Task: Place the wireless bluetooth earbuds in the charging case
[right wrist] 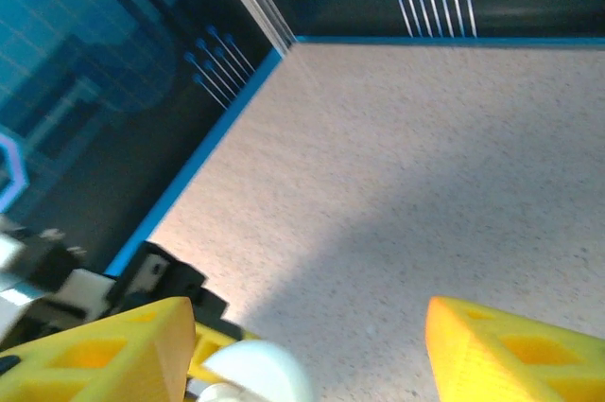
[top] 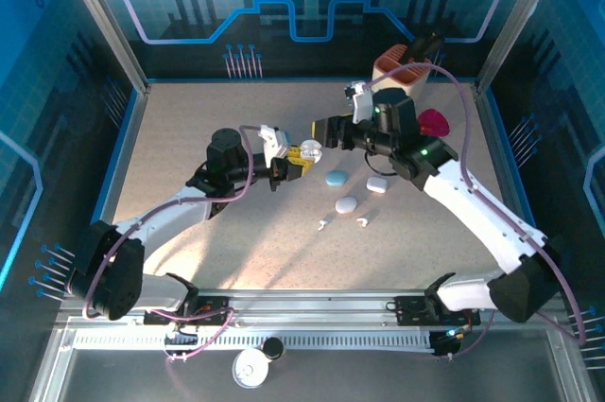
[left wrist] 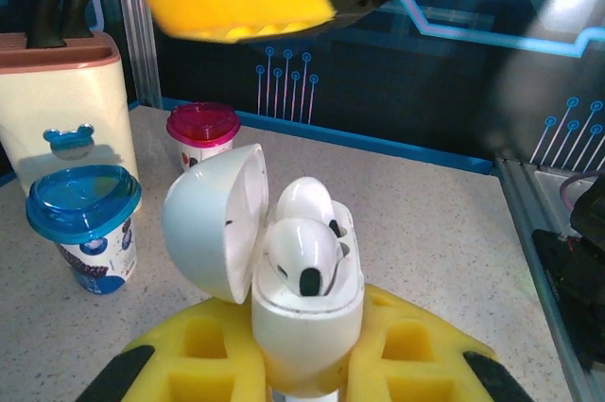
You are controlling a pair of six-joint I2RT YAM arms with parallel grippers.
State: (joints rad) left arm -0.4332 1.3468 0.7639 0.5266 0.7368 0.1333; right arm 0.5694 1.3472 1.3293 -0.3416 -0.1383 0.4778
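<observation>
Left wrist: case, blurred cup label

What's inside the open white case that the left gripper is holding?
Two white earbuds sit in the charging case, their rounded heads showing. Their stems are covered, down inside the case's body.

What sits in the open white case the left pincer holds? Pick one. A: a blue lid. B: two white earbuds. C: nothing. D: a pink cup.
B: the left wrist view shows the charging case, clamped in the left pincer, standing open with two white earbuds seated inside.
</observation>
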